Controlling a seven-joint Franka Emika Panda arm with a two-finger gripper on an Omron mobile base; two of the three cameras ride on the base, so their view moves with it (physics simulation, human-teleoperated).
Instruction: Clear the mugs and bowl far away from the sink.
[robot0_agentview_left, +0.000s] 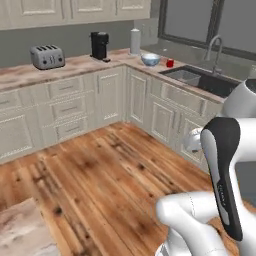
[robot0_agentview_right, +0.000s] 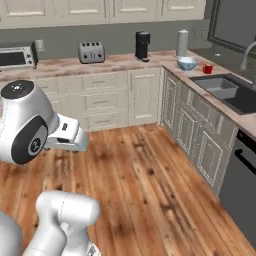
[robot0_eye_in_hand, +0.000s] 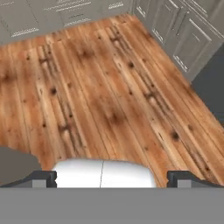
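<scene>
So the gripper (robot0_eye_in_hand: 112, 178) is up over the wooden floor (robot0_eye_in_hand: 109, 96), with its fingers (robot0_eye_in_hand: 43, 178) spread as wide as they go and nothing between them. In the hand view the tips sit at about 7 and 5 o'clock, and cabinet doors (robot0_eye_in_hand: 183, 39) run off toward 1 o'clock.

The bowl (robot0_agentview_right: 186, 63) is on the counter (robot0_agentview_right: 120, 62) near the corner. The red mug (robot0_agentview_right: 208, 68) sits just beside it at its 3 o'clock in the right base view, apart from it. The sink (robot0_agentview_right: 227, 90) comes next, at roughly 4 o'clock from the mug, with the faucet (robot0_agentview_right: 246, 52) curving up behind it. I can only spot the one mug.

In the left base view it's the same row: bowl (robot0_agentview_left: 150, 60), red mug (robot0_agentview_left: 170, 63), sink (robot0_agentview_left: 200, 79). A white canister (robot0_agentview_left: 135, 41) stands right behind the bowl at its 11 o'clock, with a black coffee maker (robot0_agentview_left: 99, 46) and a toaster (robot0_agentview_left: 47, 56) further along toward 9 o'clock. The right base view also shows a toaster oven (robot0_agentview_right: 17, 56) at the far left end of the counter.
</scene>
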